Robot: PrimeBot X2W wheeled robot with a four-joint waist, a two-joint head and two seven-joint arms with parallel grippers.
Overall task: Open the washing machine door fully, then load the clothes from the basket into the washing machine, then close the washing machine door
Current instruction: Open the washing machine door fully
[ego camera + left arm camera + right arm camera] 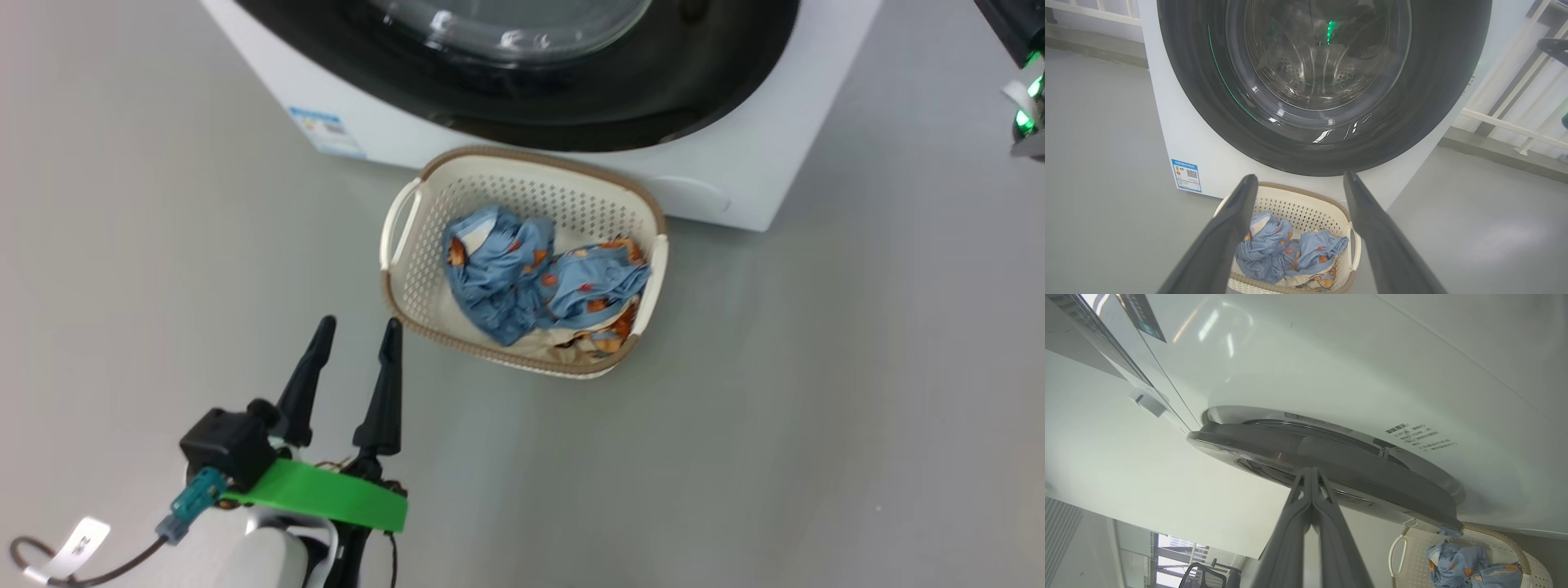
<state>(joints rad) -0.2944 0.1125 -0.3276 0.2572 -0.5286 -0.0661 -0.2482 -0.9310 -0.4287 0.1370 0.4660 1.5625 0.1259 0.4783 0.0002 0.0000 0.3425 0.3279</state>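
Right wrist view: the right gripper (1311, 471), long dark fingers pinched together on nothing, holds its tips in the air to the side of the large round glossy black door (1274, 443), seemingly just ajar on the big white front-loading washing machine (1331, 367) (likely to lever it wider). Spread and empty, the left gripper (360, 322) hovers near the cream-white perforated plastic basket (522, 157) of light blue printed clothes (531, 278), which crowds the door's swing.
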